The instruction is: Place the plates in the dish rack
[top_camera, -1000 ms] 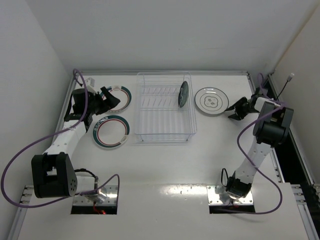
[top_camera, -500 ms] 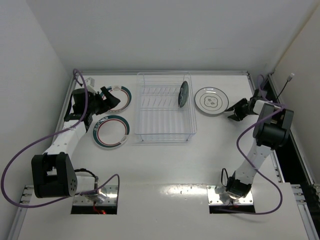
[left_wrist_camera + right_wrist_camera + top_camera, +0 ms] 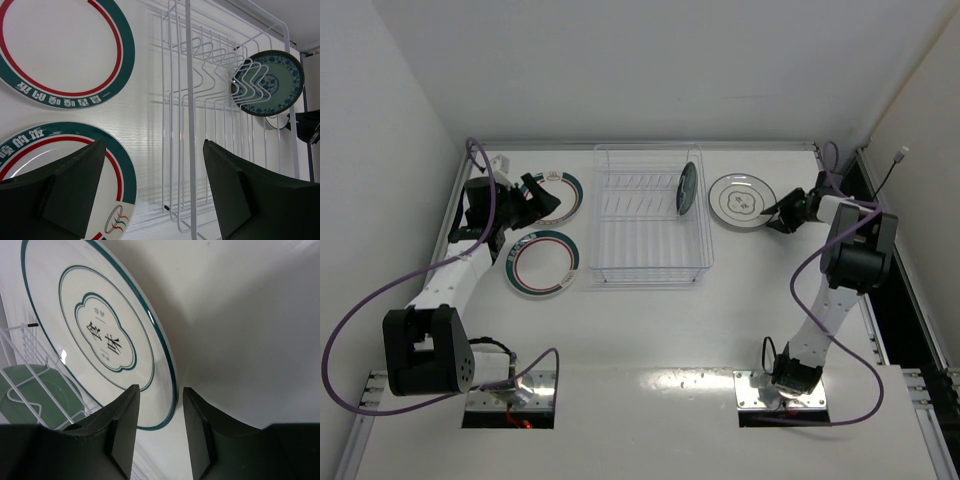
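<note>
Standing on edge in a slot towards the right end of the wire dish rack (image 3: 640, 262), the small dark teal patterned plate (image 3: 688, 188) is the only plate loaded. The rack sits in the middle of the white surface (image 3: 650, 330).

Just right of the rack, the pale grey plate (image 3: 740, 200) with a dark ring lies flat on the surface. The right fingers (image 3: 122, 430) are at its right edge, a narrow gap between them. In the right wrist view the plate's rim runs into that gap, but neither finger is seen pressing on it, so they are parted and not clamped.

Left of the rack lie the two white plates with green-and-red rim rings, both flat. The nearer white plate (image 3: 542, 264) is just beside the rack's front left corner. The farther white plate (image 3: 570, 195) is partly covered by the left arm's head. The left fingers (image 3: 60, 185) are spread wide above that plate, with nothing between them.
</note>
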`<state>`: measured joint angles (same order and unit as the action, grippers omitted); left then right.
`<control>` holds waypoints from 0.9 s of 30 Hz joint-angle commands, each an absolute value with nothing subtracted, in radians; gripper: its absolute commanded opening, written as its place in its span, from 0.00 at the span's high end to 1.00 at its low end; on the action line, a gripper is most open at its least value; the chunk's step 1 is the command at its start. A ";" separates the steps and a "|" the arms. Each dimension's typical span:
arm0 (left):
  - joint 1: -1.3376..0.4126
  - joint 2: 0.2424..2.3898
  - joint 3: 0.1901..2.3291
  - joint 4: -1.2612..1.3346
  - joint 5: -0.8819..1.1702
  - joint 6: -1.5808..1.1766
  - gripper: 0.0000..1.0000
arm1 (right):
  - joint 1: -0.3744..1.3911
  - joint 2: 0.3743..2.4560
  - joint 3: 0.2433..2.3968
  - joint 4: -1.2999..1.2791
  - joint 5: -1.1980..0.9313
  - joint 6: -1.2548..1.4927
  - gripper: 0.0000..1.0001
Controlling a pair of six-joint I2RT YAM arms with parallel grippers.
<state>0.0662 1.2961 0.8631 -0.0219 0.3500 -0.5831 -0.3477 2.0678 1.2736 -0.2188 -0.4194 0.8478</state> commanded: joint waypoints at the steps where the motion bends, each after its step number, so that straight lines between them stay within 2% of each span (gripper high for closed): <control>1: 0.066 1.299 0.902 -0.009 0.347 -0.568 0.23 | -0.334 2.051 1.272 -0.184 -0.414 0.874 0.63; 5: 0.066 1.299 0.902 -0.009 0.347 -0.568 0.23 | -0.334 2.104 1.314 -0.215 -0.442 0.874 0.63; 8: 0.066 1.308 0.902 -0.009 0.356 -0.568 0.23 | -0.312 2.166 1.362 -0.247 -0.465 0.856 0.68; 9: 0.066 1.308 0.902 -0.009 0.356 -0.568 0.23 | -0.311 2.180 1.374 -0.258 -0.465 0.856 0.83; 10: 0.066 1.308 0.902 -0.009 0.356 -0.568 0.23 | -0.302 2.206 1.399 -0.277 -0.480 0.847 0.92; 12: 0.066 1.308 0.902 -0.009 0.356 -0.568 0.23 | -0.292 2.230 1.422 -0.287 -0.495 0.838 1.00; 16: 0.066 1.308 0.902 -0.009 0.356 -0.558 0.23 | -0.291 2.223 1.408 -0.296 -0.488 0.827 1.00; 19: 0.066 1.308 0.902 -0.009 0.356 -0.558 0.23 | -0.291 2.126 1.394 -0.349 -0.401 0.779 1.00; 23: 0.066 1.308 0.902 -0.009 0.356 -0.558 0.23 | -0.238 1.893 1.385 -0.420 -0.189 0.727 1.00; 27: 0.066 1.308 0.902 -0.009 0.356 -0.558 0.23 | -0.109 1.688 1.446 -0.534 0.203 0.667 1.00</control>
